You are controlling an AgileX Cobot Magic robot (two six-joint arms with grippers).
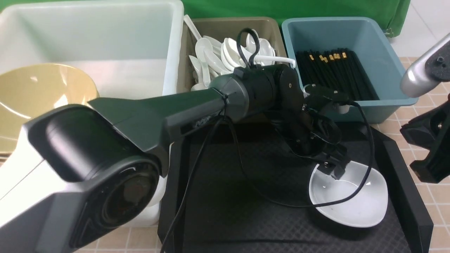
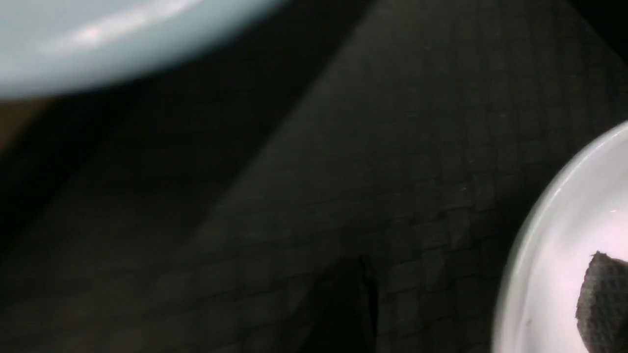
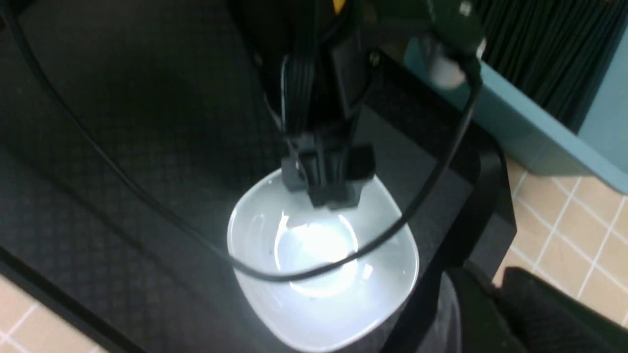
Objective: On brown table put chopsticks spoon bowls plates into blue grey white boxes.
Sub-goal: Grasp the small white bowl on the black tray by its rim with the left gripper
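Note:
A white bowl (image 1: 351, 200) sits on the black tray (image 1: 246, 203), at its right side. My left gripper (image 1: 332, 170) is open at the bowl's far rim, one jaw inside and one outside. The left wrist view shows the pad (image 2: 603, 299) inside the bowl (image 2: 549, 255). The right wrist view shows the left gripper (image 3: 324, 193) on the rim of the bowl (image 3: 319, 284). My right gripper (image 1: 430, 154) hangs right of the tray, partly open and empty; it also shows in its own view (image 3: 500, 304).
At the back stand a white box (image 1: 88, 35) holding a yellow bowl (image 1: 38, 95), a grey box (image 1: 225, 24) of white spoons (image 1: 225, 56), and a blue box (image 1: 379, 42) of black chopsticks (image 1: 330, 70). The left arm's cable (image 1: 365, 140) loops over the bowl.

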